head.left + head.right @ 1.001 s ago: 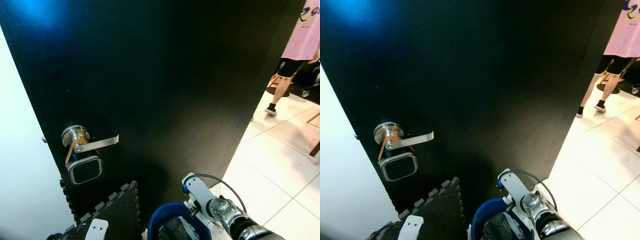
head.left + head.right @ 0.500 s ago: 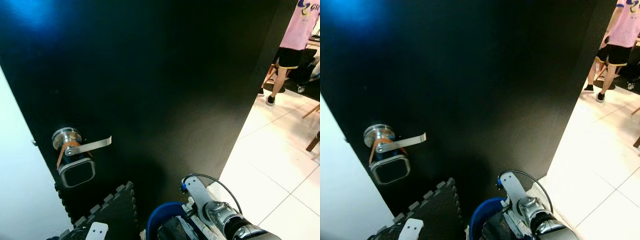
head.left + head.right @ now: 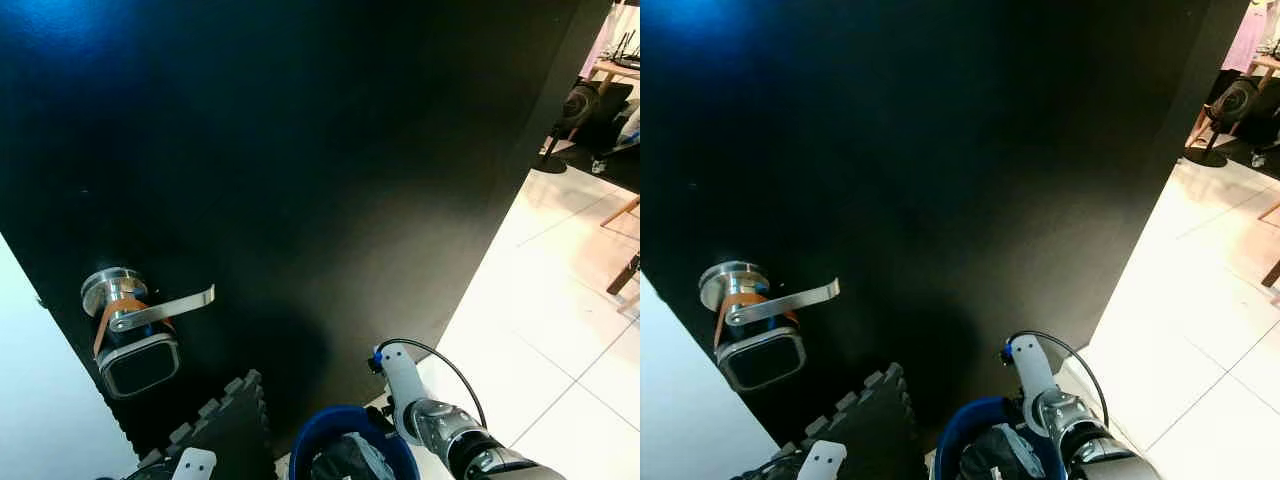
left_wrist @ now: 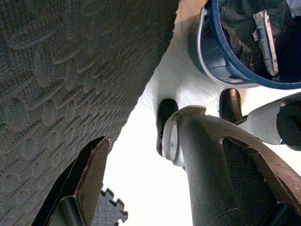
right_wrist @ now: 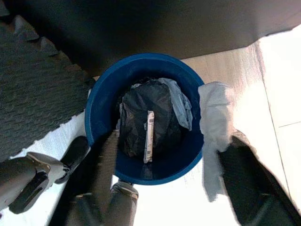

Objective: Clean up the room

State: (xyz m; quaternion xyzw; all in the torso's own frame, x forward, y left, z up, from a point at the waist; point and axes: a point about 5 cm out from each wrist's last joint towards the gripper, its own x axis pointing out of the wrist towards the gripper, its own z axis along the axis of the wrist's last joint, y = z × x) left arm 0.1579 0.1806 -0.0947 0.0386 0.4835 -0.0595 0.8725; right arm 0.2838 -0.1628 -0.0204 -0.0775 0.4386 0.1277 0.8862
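Note:
A blue bucket [image 3: 345,450] holding a black bag [image 5: 150,125] and a flat wrapper hangs low in front of me, by my right arm [image 3: 450,445]. In the right wrist view my right gripper [image 5: 171,157] reaches over the bucket's near rim [image 5: 141,181], its blurred fingers [image 5: 106,165] on either side, and a white cloth [image 5: 214,127] hangs outside the rim. A dark grey foam puzzle mat [image 3: 215,425] stands on edge at the lower left beside my left arm [image 3: 195,465]. My left gripper [image 4: 141,188] is open beside it, one finger [image 4: 89,174] flat against the mat [image 4: 61,84].
A black door [image 3: 330,170] stands close ahead, with a silver lever handle [image 3: 150,305] and a keypad lock [image 3: 140,362]. A white wall [image 3: 30,400] lies to its left. White tiled floor [image 3: 560,330] opens to the right, with chair legs [image 3: 625,275] and bags [image 3: 585,100] beyond.
The view has swung, sliding the door handle left and down in the picture. The person in a pink shirt at the far right has mostly left the picture. Bucket and mat stay with my arms.

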